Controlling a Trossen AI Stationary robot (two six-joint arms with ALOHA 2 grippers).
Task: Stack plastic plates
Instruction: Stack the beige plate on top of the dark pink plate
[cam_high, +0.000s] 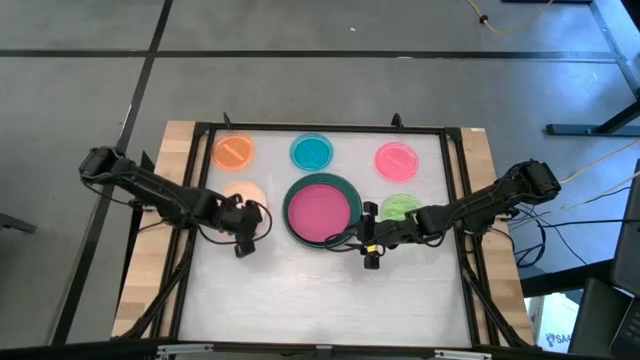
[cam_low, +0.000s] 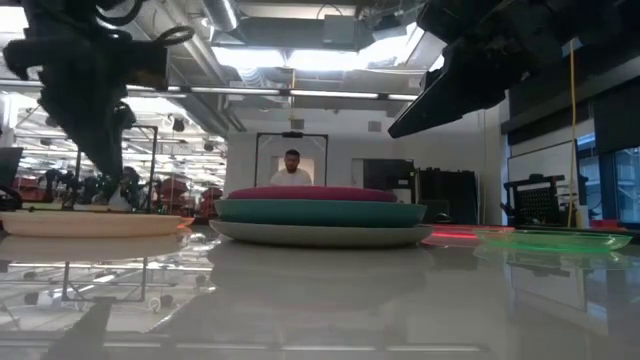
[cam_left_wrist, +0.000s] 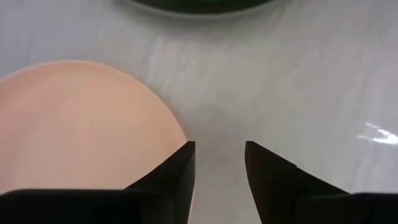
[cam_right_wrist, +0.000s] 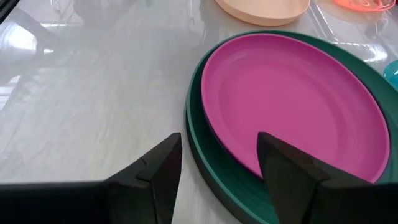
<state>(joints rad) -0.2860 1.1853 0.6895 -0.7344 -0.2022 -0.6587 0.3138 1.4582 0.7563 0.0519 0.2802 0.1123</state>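
Left gripper (cam_left_wrist: 217, 163) over bare table (cam_high: 300, 290) just beside peach plate (cam_left_wrist: 74, 130); fingers apart, holding nothing. Right gripper (cam_right_wrist: 217, 163) at near rim of centre stack, fingers spread, empty; contact with rim possibly none. Magenta plate (cam_high: 322, 210) atop teal plate (cam_right_wrist: 205, 165). Orange plate (cam_high: 233, 151), blue plate (cam_high: 312, 152), pink plate (cam_high: 396, 159) along far edge; green plate (cam_high: 398, 207) beside stack.

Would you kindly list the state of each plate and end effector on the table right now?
Magenta plate: top of the centre stack.
Teal-green plate: stacked under the magenta one.
Grey plate: bottom of the stack.
Peach plate: loose, unstacked.
Green plate: loose.
Orange plate: loose.
Blue plate: loose.
Pink plate: loose.
Left end effector: open, empty, beside the peach plate.
Right end effector: open, empty, at the stack's edge.
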